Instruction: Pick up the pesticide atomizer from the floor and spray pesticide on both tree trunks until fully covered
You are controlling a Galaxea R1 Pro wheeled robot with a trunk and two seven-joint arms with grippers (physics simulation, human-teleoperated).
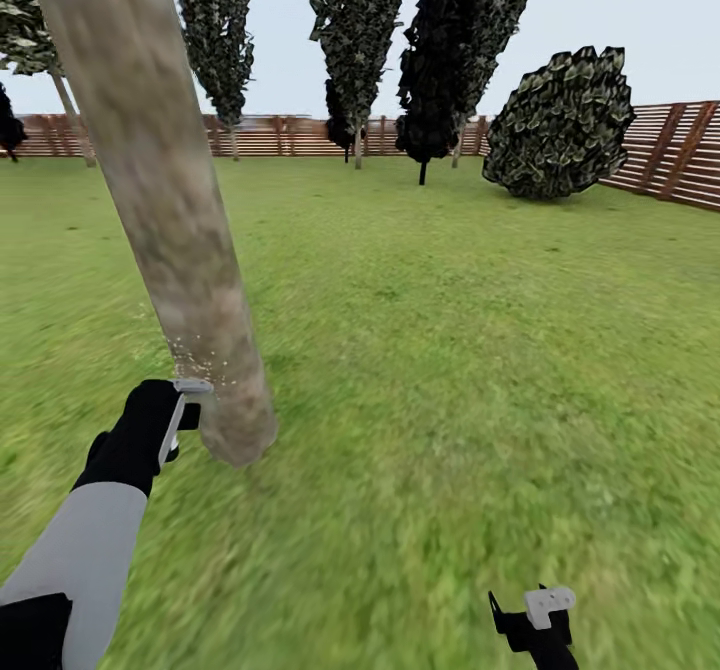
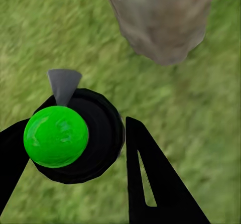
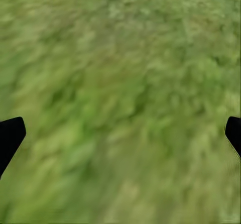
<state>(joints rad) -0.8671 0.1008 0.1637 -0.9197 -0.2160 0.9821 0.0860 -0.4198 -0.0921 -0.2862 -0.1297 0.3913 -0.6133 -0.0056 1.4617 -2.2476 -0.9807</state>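
Observation:
A thick pale grey-beige tree trunk rises from the lawn at the left, its foot close in front of my left gripper. My left gripper is shut on the pesticide atomizer, a black body with a green round top and a grey nozzle facing the trunk. Fine pale droplets speckle the air and the bark just above the nozzle. My right gripper hangs low at the bottom right, open, with only grass between its fingertips.
Narrow dark cypress-like trees and a round dark bush stand at the far side. A brown slatted fence rings the lawn. Another thin trunk stands far left by the fence. Open grass lies to the right.

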